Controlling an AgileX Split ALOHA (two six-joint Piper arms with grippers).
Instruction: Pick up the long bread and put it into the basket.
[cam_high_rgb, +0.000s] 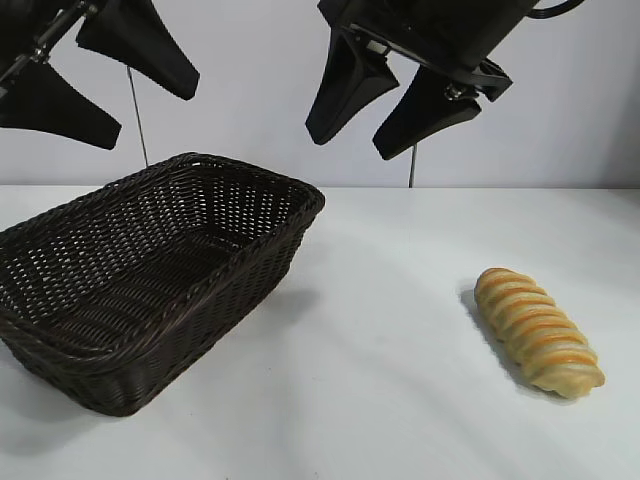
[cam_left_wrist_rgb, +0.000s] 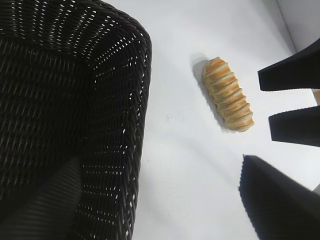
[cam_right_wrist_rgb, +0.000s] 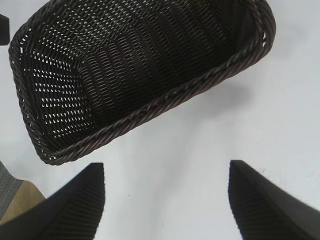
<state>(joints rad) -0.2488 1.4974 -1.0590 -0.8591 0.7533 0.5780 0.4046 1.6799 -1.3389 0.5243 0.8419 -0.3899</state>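
Observation:
The long bread, a golden-tan twisted loaf, lies on the white table at the right; the left wrist view also shows the bread. The dark brown wicker basket stands at the left with nothing in it, its braided rim filling much of the right wrist view. My left gripper hangs open high above the basket's left part. My right gripper hangs open high over the table's middle, between basket and bread, with nothing between its fingers. The bread does not show in the right wrist view.
Two thin metal rods rise behind the table against the pale wall. Bare white tabletop lies between basket and bread. A tan and grey object shows at the edge of the right wrist view.

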